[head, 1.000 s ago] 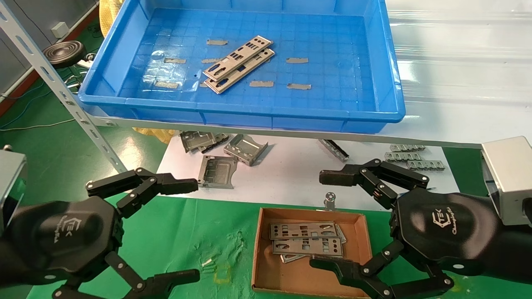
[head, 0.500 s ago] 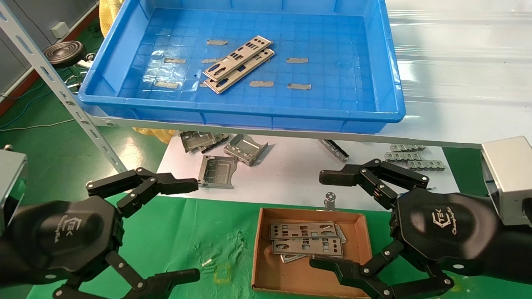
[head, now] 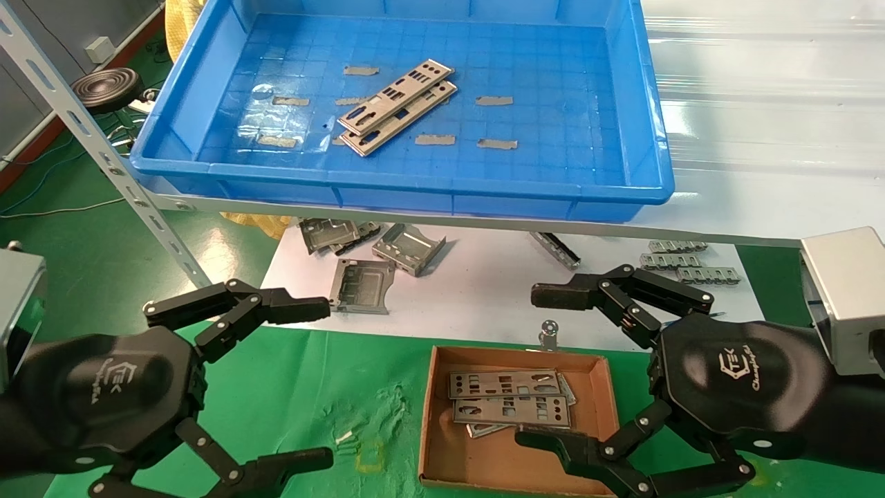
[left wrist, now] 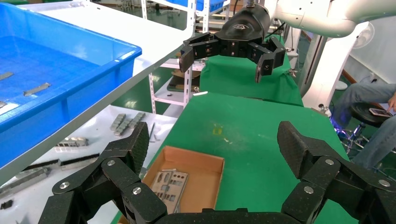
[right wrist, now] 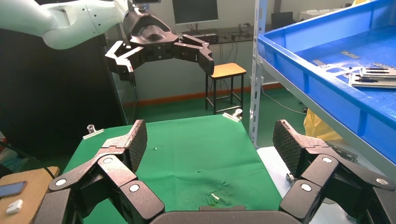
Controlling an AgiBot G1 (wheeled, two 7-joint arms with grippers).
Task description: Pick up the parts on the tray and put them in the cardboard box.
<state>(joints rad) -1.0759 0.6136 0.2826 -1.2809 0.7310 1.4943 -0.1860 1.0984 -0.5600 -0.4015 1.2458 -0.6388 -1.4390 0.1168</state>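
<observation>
Nothing has changed over the last second: our arms, the plates and the box all sit where they were. We read this as a pause between cycles, with no pick under way.

Left side. Our left gripper (head: pixel 304 377) hangs over the green cloth (head: pixel 311 387), level with the box and well to its left, jaws spread wide and empty. We see the same wide gap in its wrist view (left wrist: pixel 212 154).

Upper middle. The blue tray (head: pixel 415 190) rests on the white shelf (head: pixel 760 173). Two plates (head: pixel 397 107) lie stacked aslant near the middle of its floor, the upper one offset slightly from the lower, among grey tape pieces (head: pixel 494 100). These two are the work left to do.

Lower middle. On the white sheet (head: pixel 484 290) below the shelf lie folded brackets (head: pixel 363 283) and toothed strips (head: pixel 684 266); we leave these alone.

Bottom middle. The cardboard box (head: pixel 442 443) sits on the cloth and already holds several plates (head: pixel 508 401), overlapping and lying flat.

Right side. Our right gripper (head: pixel 539 366) is spread wide and empty, its lower finger over the near right corner of the box. Its wrist view (right wrist: pixel 210 149) confirms the gap.

We judge the task partly done. The next cycle calls for a reach up into the tray and a thin-edge pinch on the upper plate alone.
</observation>
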